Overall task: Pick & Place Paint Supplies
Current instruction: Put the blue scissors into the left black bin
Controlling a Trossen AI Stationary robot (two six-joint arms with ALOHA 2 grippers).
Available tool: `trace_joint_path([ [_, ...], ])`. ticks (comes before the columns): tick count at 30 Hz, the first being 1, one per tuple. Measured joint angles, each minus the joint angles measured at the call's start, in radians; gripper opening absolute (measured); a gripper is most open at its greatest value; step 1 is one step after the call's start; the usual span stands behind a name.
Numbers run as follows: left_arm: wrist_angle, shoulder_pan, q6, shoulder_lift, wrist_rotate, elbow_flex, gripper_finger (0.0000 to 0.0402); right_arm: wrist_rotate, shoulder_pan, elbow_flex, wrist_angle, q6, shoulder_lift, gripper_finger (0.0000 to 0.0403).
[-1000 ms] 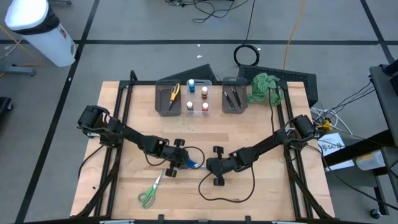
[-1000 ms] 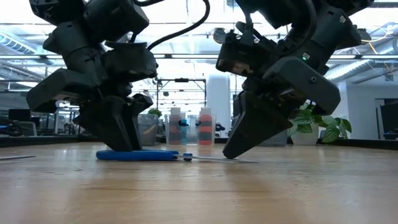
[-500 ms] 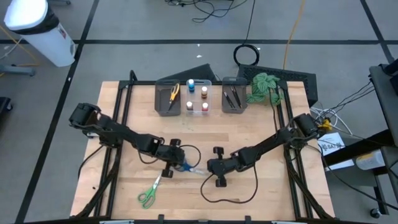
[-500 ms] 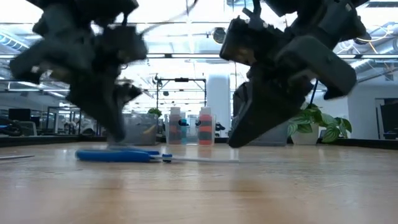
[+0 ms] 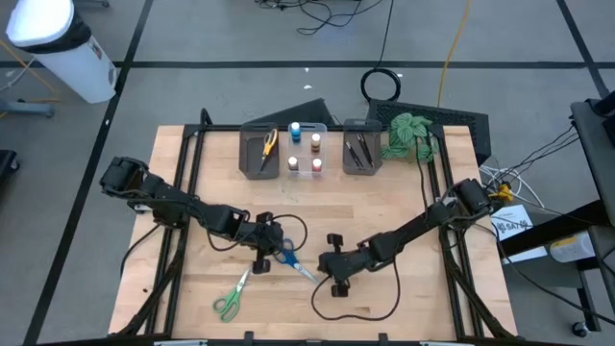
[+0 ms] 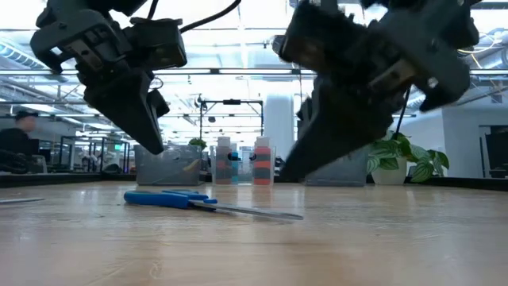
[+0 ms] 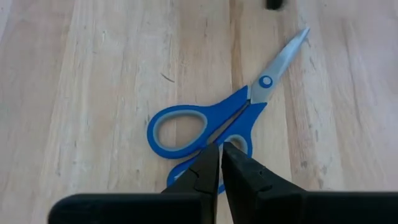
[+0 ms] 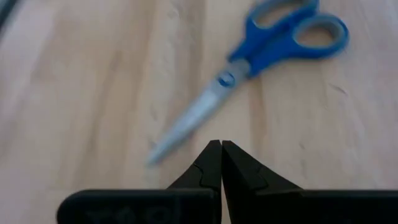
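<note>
Blue-handled scissors point(image 5: 292, 260) lie flat on the wooden table between my two grippers, handles toward the left arm, blades pointing near-right; they also show in the low view point(image 6: 171, 199). My left gripper point(image 5: 278, 248) is shut and hangs above the handles point(image 7: 186, 127), clear of them in the low view point(image 6: 155, 148). My right gripper point(image 5: 323, 262) is shut and raised beyond the blade tips point(image 8: 186, 127). Green-handled scissors point(image 5: 230, 297) lie flat near the front edge.
At the far edge stand a grey bin point(image 5: 248, 154) with yellow scissors point(image 5: 269, 143), a clear bin point(image 5: 305, 127) with small pots, and a grey bin point(image 5: 373, 154) with dark brushes. A leafy plant point(image 5: 407, 133) stands right of them. Black cables loop on the table.
My left gripper, standing on the blue scissors' handles, has risen clear. My right gripper has lifted off the blade tips and gone slightly toward the near edge. The scissors have turned, blades now pointing near-right.
</note>
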Motion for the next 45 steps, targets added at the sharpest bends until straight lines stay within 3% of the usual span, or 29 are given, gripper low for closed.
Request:
trace_joint_path([
  [5,0.004,0.0,-0.037,0.0,-0.011,0.0,0.0029,-0.001,0.023,0.0,0.103,-0.02,0.002,0.0],
  [12,0.083,-0.025,-0.065,-0.002,-0.238,0.001,0.003,-0.064,0.045,0.002,0.21,0.021,0.031,0.0],
  [16,0.113,-0.026,-0.071,-0.002,-0.255,0.002,0.003,-0.153,0.047,0.011,0.279,0.034,0.094,0.0],
  [23,0.113,-0.018,-0.063,-0.002,-0.266,0.002,0.003,-0.213,0.035,0.044,0.271,0.043,0.139,0.0],
  [39,0.096,-0.044,-0.115,-0.002,-0.231,0.003,0.0031,-0.145,-0.021,0.046,0.027,0.015,0.107,0.0],
  [45,0.057,-0.108,-0.171,-0.009,-0.231,0.003,0.0031,0.061,-0.026,0.041,-0.178,-0.023,0.025,0.0],
])
